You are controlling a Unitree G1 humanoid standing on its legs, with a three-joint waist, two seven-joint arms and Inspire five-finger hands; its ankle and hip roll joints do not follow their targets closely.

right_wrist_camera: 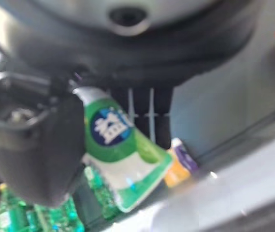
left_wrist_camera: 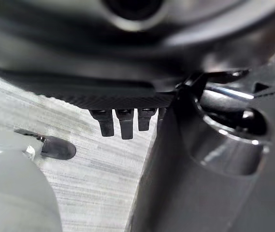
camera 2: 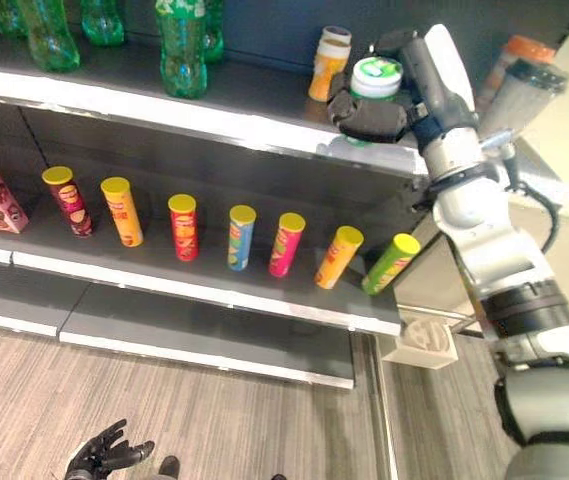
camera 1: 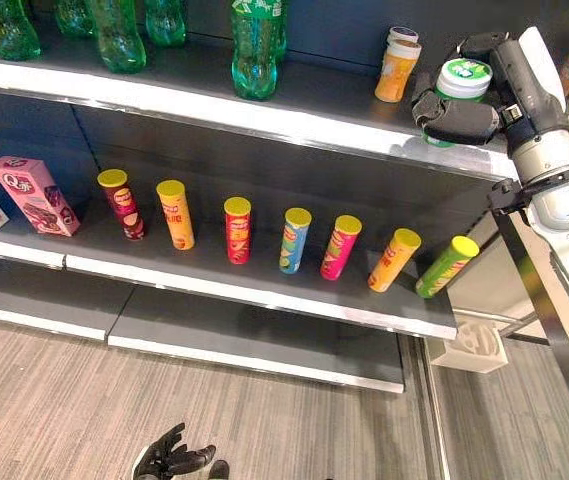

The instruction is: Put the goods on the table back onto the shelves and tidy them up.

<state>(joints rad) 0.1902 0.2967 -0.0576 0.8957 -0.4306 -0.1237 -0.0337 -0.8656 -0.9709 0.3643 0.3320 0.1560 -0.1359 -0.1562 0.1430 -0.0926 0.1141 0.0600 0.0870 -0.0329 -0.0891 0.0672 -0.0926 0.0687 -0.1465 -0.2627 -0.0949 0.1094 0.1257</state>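
My right hand (camera 1: 459, 118) is raised to the top shelf (camera 1: 264, 115), its fingers curled round a green and white jar (camera 1: 462, 78) held just above the shelf's right end. The right wrist view shows the jar (right_wrist_camera: 123, 150) gripped between thumb and fingers (right_wrist_camera: 147, 116). An orange jar with a white lid (camera 1: 397, 65) stands on the shelf just left of the held one. My left hand (camera 1: 171, 459) hangs low near the floor with relaxed, spread fingers (left_wrist_camera: 120, 123).
Several green bottles (camera 1: 256, 45) stand along the top shelf. The middle shelf (camera 1: 264, 285) holds a row of several crisp tubes (camera 1: 237, 229) and a pink box (camera 1: 32, 194) at the left. More containers (camera 2: 524, 85) stand at the right end of the top shelf.
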